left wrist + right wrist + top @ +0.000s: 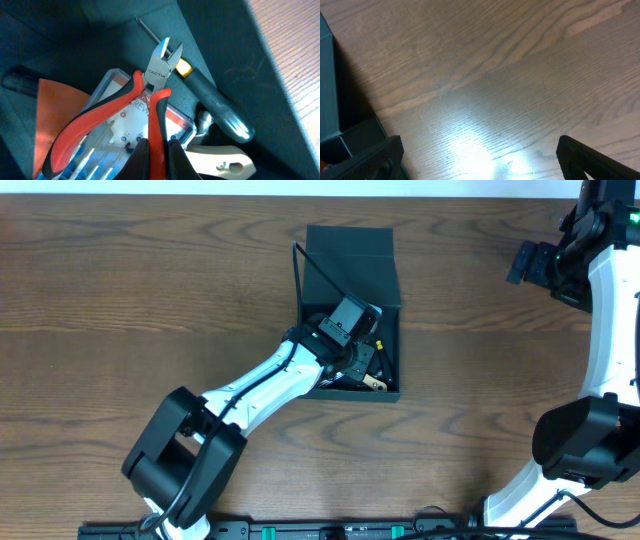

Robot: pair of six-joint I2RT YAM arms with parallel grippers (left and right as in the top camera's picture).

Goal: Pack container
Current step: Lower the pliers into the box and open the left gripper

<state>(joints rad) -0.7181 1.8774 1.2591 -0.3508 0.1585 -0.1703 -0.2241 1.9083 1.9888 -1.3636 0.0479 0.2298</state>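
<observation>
At mid-tabletop (150, 280), the container (350, 265) sat with its long axis running near-to-far and its flap lid open at the far end, mouth facing up. Left arm reached into it from the near-left. The left end effector (157, 160) was clamped narrow on one red handle of the cutters (159, 70), whose jaws pointed away from the wrist camera. Under the cutters inside the box: a clear screwdriver-set case (115, 82), a black-handled screwdriver (220, 107) with a yellow collar lying diagonally beside it, a cream tool handle (220, 157) at the near-right, and an orange sheet (55, 100) on the left. The right end effector (479, 150) was spread wide and held nothing, hovering over bare wood at the far right, well apart from the box. The surface was dark wood grain with a bright glare patch under the right wrist.
</observation>
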